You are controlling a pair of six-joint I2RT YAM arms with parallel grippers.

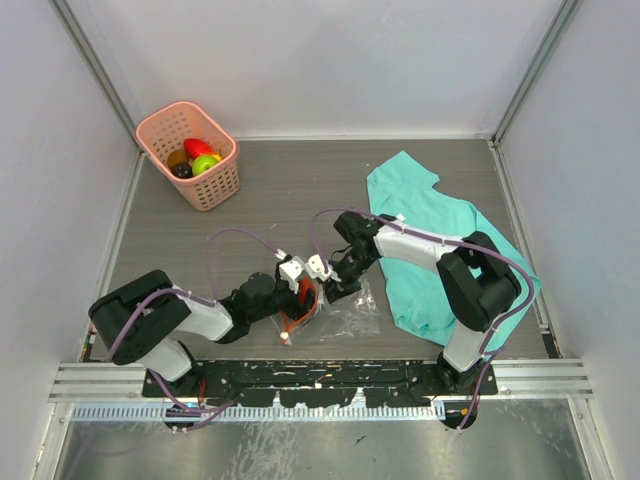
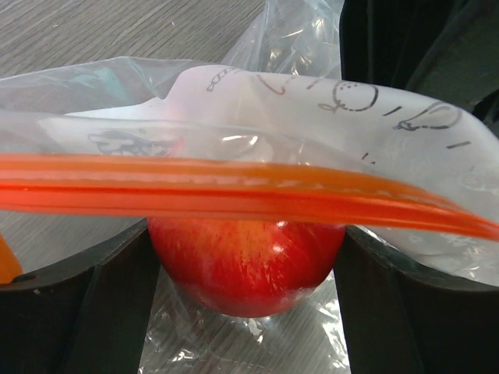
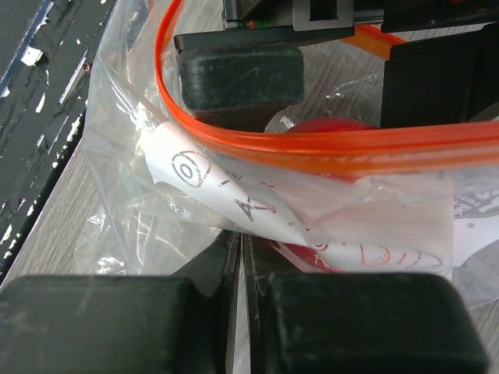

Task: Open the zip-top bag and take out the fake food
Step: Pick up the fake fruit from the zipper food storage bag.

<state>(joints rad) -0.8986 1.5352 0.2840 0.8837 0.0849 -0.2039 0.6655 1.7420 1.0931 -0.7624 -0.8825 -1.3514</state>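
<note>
- Down at the left fingers [image 2: 70, 312], the two pads stand wide apart, one on each side of a red apple [image 2: 245, 265]. Its flanks sit right against them, but I cannot tell whether they squeeze it.
- The apple, one piece of the fake food, lies on the lower film of the zip-top bag [image 2: 312, 117], under the red-orange zip strip [image 2: 234, 191] that crosses above it.
- The right fingers [image 3: 101, 327] are pressed together, pinching a fold of the bag's clear plastic just below the white label [image 3: 234, 191], which bears handwritten marks.
- From above, the bag lies crumpled on the grey surface [image 1: 300, 190] near its front edge, between the two arms, with both sets of fingers meeting over its left end.
- A teal cloth [image 1: 420, 220] is spread to the right, under the right arm, near the bag.
- A pink basket [image 1: 215, 185] stands at the far left corner, well apart. It holds more fake food [image 1: 200, 155] in red, green and dark colours.
</note>
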